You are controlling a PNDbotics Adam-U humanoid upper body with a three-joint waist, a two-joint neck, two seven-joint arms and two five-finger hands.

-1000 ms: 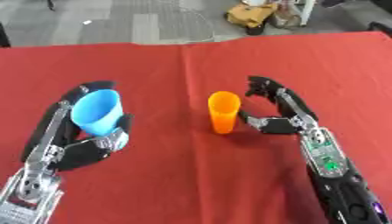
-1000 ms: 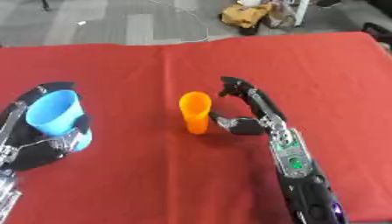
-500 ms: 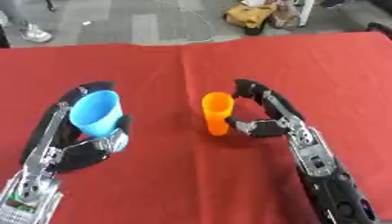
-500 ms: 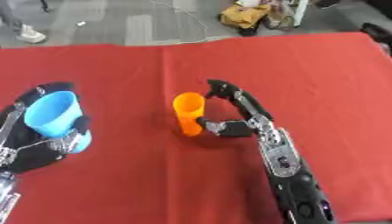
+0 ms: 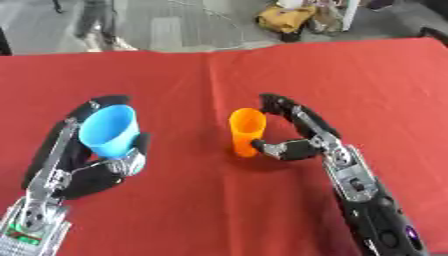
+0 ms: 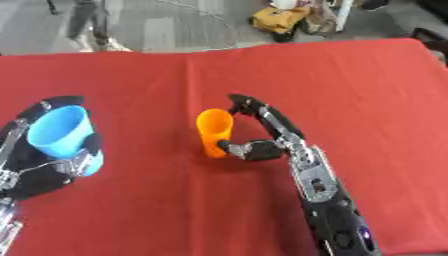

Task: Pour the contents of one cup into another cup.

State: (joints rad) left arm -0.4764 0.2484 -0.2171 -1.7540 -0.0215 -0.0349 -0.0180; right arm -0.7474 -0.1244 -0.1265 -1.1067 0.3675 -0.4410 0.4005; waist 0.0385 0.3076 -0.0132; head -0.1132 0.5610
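Observation:
An orange cup (image 5: 246, 132) stands upright near the middle of the red table (image 5: 350, 75). My right hand (image 5: 302, 134) is at its right side, fingers curved round the rim area and thumb against the lower wall; the grasp looks just closed on it. On the left, my left hand (image 5: 87, 165) is shut on a light blue cup (image 5: 110, 131), held tilted with its mouth facing up and toward the camera. What either cup holds cannot be made out.
Red cloth covers the whole table. Beyond its far edge lies a grey floor with a yellow bag (image 5: 289, 17) and some wire clutter. A person's legs (image 5: 96, 22) show at the far left.
My right hand has moved left from beside the orange cup and closed in around it. The cup has slid slightly left. The left hand with the blue cup has stayed put.

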